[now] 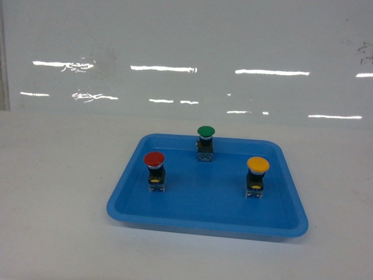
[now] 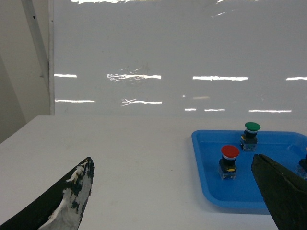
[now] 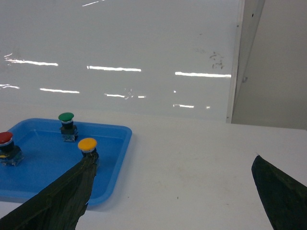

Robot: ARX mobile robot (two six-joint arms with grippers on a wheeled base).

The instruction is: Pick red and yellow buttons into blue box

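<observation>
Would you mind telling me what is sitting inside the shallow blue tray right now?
Three push buttons stand upright and apart in the blue tray: a red button at left, a green button at the back, a yellow button at right. The floor around their bases is bare.

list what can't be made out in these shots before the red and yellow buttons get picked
- Blue box: in no view.
- Yellow button: right wrist view, its body is hidden behind a finger of the right gripper.
- Same button: left wrist view, cut off by the right edge of the picture.
- Both grippers: absent from the head view.
- Markings on the red button: too small.
</observation>
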